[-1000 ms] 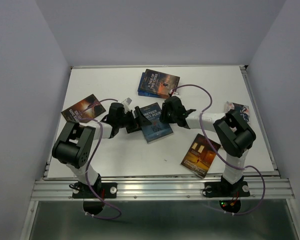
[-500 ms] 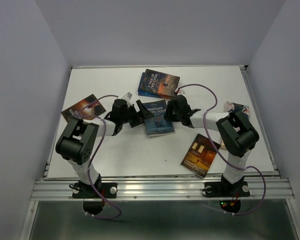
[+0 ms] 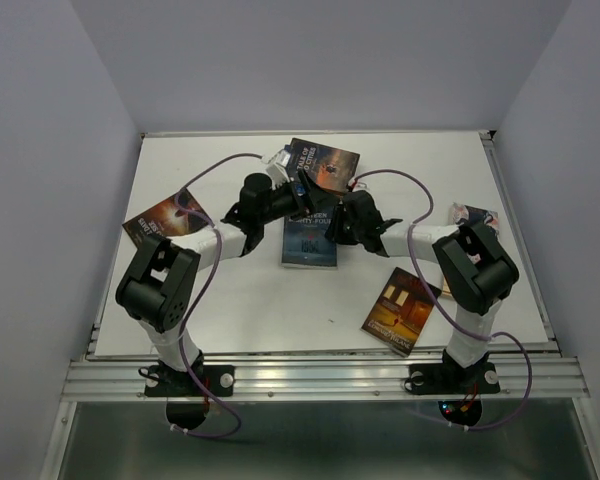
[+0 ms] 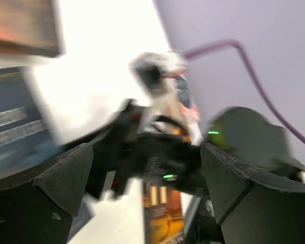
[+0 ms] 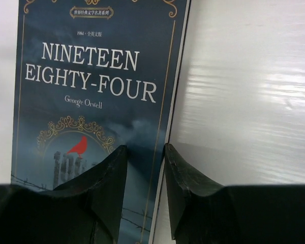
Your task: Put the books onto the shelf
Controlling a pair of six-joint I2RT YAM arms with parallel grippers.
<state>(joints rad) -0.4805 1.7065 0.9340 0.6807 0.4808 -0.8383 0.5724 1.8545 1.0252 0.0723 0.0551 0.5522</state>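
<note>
Right claw point(image 3: 330, 224), seen from above, sits at the 3 o'clock edge of the dark blue paperback point(image 3: 308, 246) titled "Nineteen Eighty-Four", which lies flat near the middle of the white table point(image 3: 230, 300). My left claw point(image 3: 302, 190) hangs at that book's 12 o'clock end, just beside the dark paperback stack point(image 3: 330, 163) farther toward 12. An orange-brown paperback point(image 3: 160, 216) lies at 9 o'clock, a second orange-brown paperback point(image 3: 400, 312) at 4 o'clock, and a light-covered book point(image 3: 476, 215) at 3 o'clock, partly behind my right arm.

Left wrist view, badly blurred: my left claw point(image 4: 146, 152) is spread wide, with nothing between its fingers.

Right wrist view: my right claw point(image 5: 145, 150) stands partly apart, leaving a narrow gap. It straddles the 3 o'clock edge of the dark blue paperback point(image 5: 91, 76), one finger point(image 5: 104, 188) over the cover and the other over bare table point(image 5: 244, 76). It has hold of nothing that I can see.
</note>
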